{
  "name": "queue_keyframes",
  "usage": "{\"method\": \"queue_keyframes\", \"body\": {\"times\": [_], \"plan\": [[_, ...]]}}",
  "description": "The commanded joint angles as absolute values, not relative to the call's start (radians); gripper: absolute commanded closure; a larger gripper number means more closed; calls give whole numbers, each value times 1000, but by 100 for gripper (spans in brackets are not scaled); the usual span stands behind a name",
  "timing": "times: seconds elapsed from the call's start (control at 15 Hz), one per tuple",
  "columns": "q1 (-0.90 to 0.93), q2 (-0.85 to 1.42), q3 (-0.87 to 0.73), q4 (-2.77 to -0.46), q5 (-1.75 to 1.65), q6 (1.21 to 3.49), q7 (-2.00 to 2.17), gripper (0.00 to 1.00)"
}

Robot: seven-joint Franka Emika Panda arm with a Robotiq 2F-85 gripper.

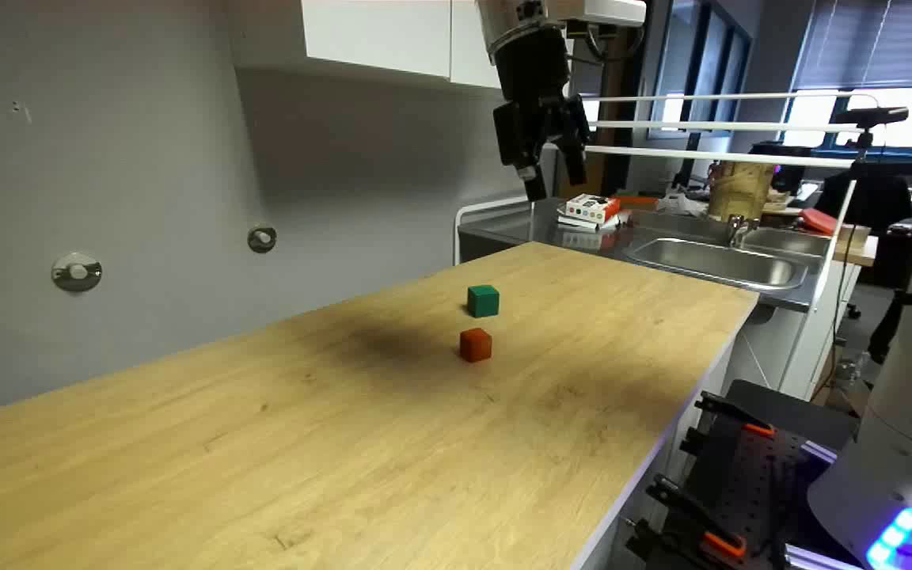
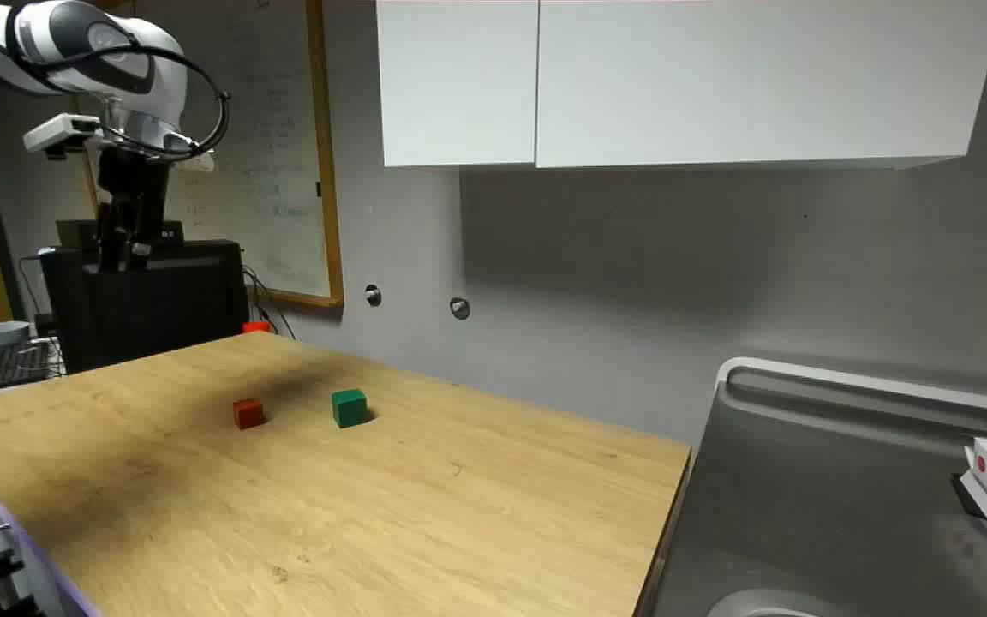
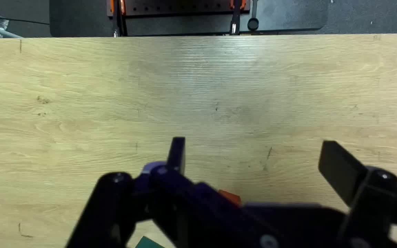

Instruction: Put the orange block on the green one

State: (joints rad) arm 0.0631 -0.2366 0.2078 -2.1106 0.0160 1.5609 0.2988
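Observation:
The orange block rests on the wooden tabletop; it also shows in an exterior view. The green block stands a short way from it on the same tabletop, with a gap between them. My gripper is open and empty, high above the table; it also shows in an exterior view. In the wrist view its fingers are wide apart. There, the orange block is mostly hidden behind the gripper body, and only a corner of the green block shows at the bottom edge.
The wooden tabletop lies along a grey wall. White cabinets hang above it. Beyond one end are a metal counter with a sink and a small box. A black monitor stands behind the other end.

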Motion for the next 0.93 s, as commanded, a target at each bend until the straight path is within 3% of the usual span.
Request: {"method": "queue_keyframes", "body": {"times": [0.0, 0.87], "plan": [[80, -235, 193, -2109, 13, 1561, 302, 0], [63, -225, 171, -2105, 27, 1580, 329, 0]]}}
